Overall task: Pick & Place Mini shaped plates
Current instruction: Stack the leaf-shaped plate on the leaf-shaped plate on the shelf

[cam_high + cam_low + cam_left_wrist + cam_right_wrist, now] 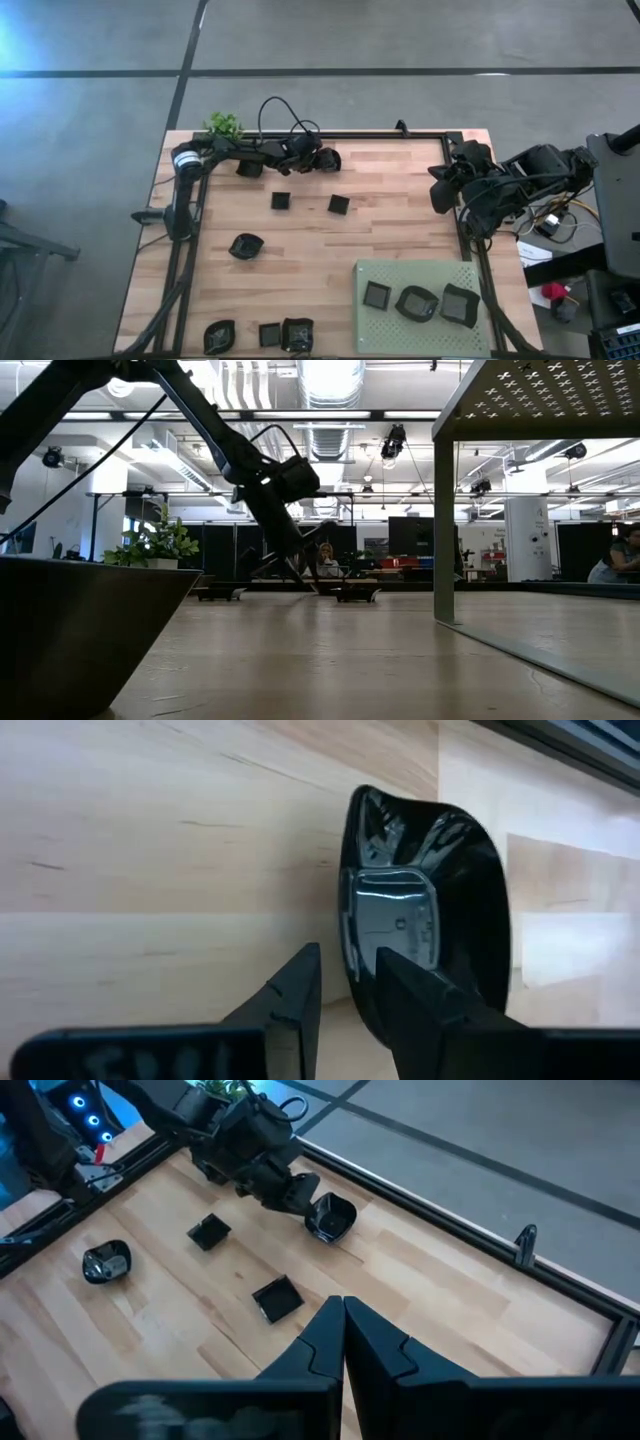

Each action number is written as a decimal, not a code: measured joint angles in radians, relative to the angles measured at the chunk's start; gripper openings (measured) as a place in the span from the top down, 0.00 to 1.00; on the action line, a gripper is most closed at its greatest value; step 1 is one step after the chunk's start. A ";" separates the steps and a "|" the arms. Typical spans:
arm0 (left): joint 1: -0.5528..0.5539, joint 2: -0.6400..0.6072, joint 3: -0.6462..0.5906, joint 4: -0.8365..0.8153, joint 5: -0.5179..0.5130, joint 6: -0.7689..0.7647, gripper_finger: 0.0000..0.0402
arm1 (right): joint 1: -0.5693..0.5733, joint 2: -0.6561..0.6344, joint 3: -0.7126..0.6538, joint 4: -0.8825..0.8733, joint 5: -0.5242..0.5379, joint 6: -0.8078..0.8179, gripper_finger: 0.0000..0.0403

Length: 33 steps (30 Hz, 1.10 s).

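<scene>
Right, left gripper (318, 158) is at the far edge of the table, fingers straddling the near rim of a glossy rounded plate (425, 920): one finger (285, 1005) outside the wall, the other (430, 1010) inside the bowl. Still closing on the rim, which is the only sensible grab on a dish this shallow. In the high view the plate sits at the gripper tip, just inside the black frame rail (380, 135); it's still on the wood. Right gripper (440, 195) waits at the right edge of the table, fingers pressed together, holding nothing. Green mat (372, 275) at the near right already carries three plates, so that reads as the drop zone. Loose ones: two small square plates (281, 201) mid-table, one beside the left arm, a rounded one (246, 246) nearer in, three along the near left edge. Plant (224, 125) at the far left corner, not part of the job.
</scene>
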 joint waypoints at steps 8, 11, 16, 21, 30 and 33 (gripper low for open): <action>0.000 0.000 0.000 0.002 -0.014 0.011 0.91 | 0.000 0.000 0.000 0.000 0.000 0.000 0.98; 0.000 0.000 0.000 0.002 -0.020 0.019 0.98 | 0.000 0.000 0.000 0.000 0.000 0.000 0.98; 0.000 -0.001 0.000 0.003 -0.026 0.028 1.00 | 0.000 0.000 0.000 0.000 0.000 -0.001 0.98; 0.000 -0.001 0.000 0.003 -0.029 0.052 1.00 | 0.000 0.000 0.000 0.000 0.000 -0.018 0.98; 0.000 -0.004 0.000 0.017 -0.029 0.108 1.00 | 0.000 0.000 0.000 0.001 0.000 -0.024 0.98; 0.000 -0.005 0.000 0.018 -0.028 0.133 1.00 | 0.000 0.000 0.000 0.001 0.000 -0.024 0.98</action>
